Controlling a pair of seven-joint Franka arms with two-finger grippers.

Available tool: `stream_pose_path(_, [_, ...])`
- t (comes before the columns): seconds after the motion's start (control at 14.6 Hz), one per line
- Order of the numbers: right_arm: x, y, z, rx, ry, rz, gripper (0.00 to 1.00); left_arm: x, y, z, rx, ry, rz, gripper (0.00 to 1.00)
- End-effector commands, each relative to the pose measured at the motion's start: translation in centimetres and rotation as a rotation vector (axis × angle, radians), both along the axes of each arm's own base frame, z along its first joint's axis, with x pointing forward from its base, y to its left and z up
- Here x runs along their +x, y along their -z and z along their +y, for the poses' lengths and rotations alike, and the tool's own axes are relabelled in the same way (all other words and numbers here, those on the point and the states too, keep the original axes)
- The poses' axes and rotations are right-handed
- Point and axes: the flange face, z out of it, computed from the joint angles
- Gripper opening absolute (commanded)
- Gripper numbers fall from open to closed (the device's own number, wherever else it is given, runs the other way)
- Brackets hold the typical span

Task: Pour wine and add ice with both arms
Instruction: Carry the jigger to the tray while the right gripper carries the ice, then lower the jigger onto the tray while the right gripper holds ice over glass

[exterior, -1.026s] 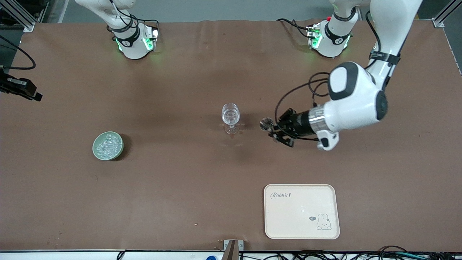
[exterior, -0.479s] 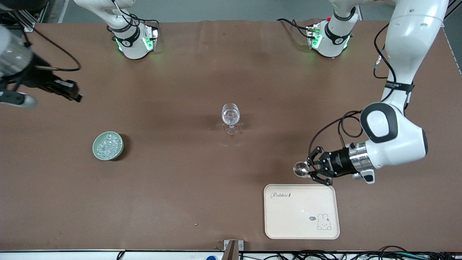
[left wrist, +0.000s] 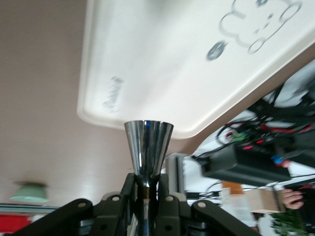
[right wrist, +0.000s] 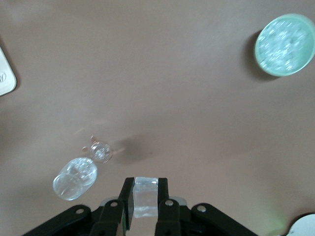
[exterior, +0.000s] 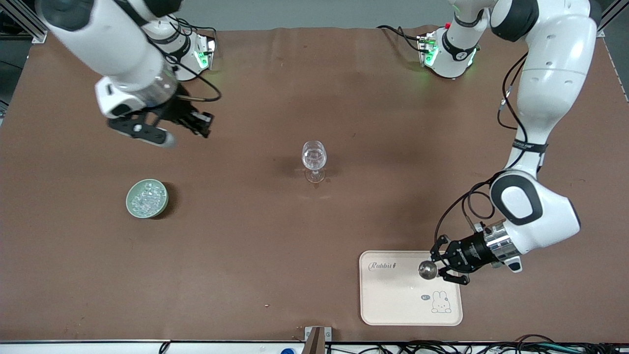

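Note:
A clear stemmed glass point(exterior: 313, 158) stands mid-table and also shows in the right wrist view point(right wrist: 78, 177). A pale green bowl point(exterior: 147, 198) of small clear ice cubes sits toward the right arm's end; its rim shows in the right wrist view point(right wrist: 259, 59). My right gripper point(exterior: 204, 124) is over bare table between that bowl and the glass, shut on one clear ice cube point(right wrist: 146, 197). My left gripper point(exterior: 439, 266) is shut on the stem of a shiny steel measuring cup point(exterior: 427, 270), held upright over the tray; the cup also shows in the left wrist view point(left wrist: 147, 150).
A cream tray point(exterior: 393, 305) with a rabbit drawing lies near the table's front edge toward the left arm's end; it also shows in the left wrist view point(left wrist: 162, 59). Cables and clutter lie past the table's front edge.
The left arm has swung from beside the glass to over the tray, carrying the steel cup. The right arm has come in from the table's end toward the glass.

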Motion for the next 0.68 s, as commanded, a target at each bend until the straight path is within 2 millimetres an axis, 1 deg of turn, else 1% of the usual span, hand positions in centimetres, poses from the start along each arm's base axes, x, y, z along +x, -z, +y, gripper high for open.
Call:
stream_pose_path(0.0, [-0.9,2.3,6.0,0.024,0.043,0.004,0.00,1.9,1.7,-0.2,-0.041,-0.064,-0.034,0.01])
stream_pose_path(0.07, [-1.7,3.6,8.5,0.028,0.044,0.009,0.00,2.2,2.6,0.0,-0.052,-0.082,-0.036,0.01])
stream_pose_path(0.27, [-3.1,8.7,14.2,-0.023,0.063,0.003,0.00,2.3,5.7,0.6,-0.056,-0.130,-0.022,0.01])
stream_pose_path(0.34, [-3.7,9.9,16.3,-0.022,0.053,-0.015,0.01,2.2,6.0,0.9,-0.068,-0.142,-0.024,0.02])
stream_pose_path(0.41, [-3.9,11.4,17.8,-0.029,0.055,-0.021,0.01,2.1,6.3,1.4,-0.088,-0.160,-0.022,0.04])
stream_pose_path(0.48, [-3.8,12.4,18.9,-0.038,0.068,-0.023,0.01,2.0,6.8,1.8,-0.118,-0.186,-0.015,0.06])
stream_pose_path(0.55, [-3.4,13.3,19.7,-0.044,0.073,-0.023,0.01,1.6,7.8,1.9,-0.136,-0.196,-0.004,0.08])
stream_pose_path(0.62, [-3.2,14.0,20.3,-0.044,0.068,-0.020,0.01,1.4,8.2,2.3,-0.152,-0.208,-0.008,0.10])
